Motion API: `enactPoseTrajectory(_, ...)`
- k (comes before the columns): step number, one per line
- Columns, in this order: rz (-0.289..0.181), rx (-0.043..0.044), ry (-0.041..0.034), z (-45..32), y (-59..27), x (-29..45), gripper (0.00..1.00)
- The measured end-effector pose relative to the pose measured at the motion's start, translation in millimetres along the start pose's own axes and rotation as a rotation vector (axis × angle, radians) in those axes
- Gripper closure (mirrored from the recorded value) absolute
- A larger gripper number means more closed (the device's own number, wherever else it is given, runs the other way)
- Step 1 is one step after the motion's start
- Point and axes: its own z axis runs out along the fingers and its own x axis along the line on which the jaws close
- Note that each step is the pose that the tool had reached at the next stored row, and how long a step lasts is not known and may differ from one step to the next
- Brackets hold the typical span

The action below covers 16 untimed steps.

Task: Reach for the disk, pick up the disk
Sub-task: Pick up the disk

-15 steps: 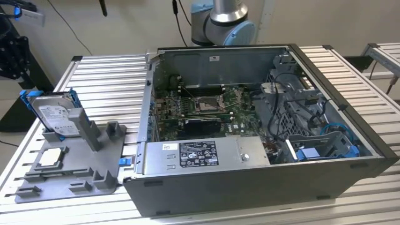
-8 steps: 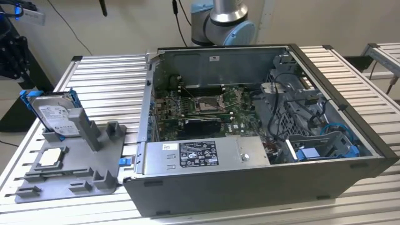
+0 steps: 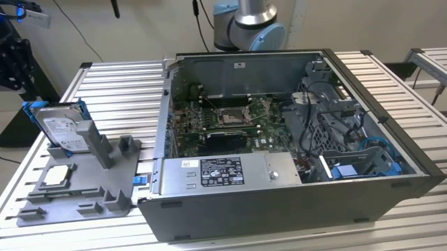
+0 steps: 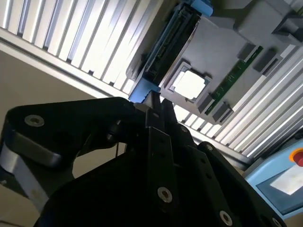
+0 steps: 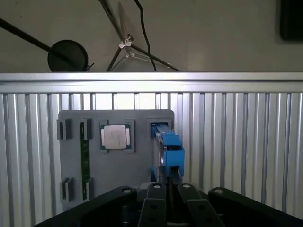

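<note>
The disk [image 3: 62,128] stands on edge in a grey holder [image 3: 77,196] at the exterior view's left. It is silver-grey with a white label and a blue bracket around it. In both wrist views I see it edge-on, as a dark slab between blue ends [image 5: 168,144] [image 4: 170,42]. My gripper [image 5: 168,173] [image 4: 158,100] hangs above it and apart from it. The black fingertips [image 4: 152,100] are apart with nothing held between them.
The grey holder also carries a small square silver chip [image 5: 115,137] and a green memory stick [image 5: 84,151]. An open computer case [image 3: 279,146] takes up the middle of the ribbed aluminium table [image 3: 119,78]. A pendant with a red button [image 4: 284,175] lies beyond the table's edge.
</note>
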Motion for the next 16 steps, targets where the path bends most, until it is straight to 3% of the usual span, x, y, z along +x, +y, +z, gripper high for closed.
enactPoseTrajectory(12, -0.001, 0.0000, 0.0000, 0.0, 0.0, 0.0, 0.00)
enactPoseTrajectory(16, -0.002, -0.0001, 0.0010, 4.8, 0.0, 0.1, 0.00)
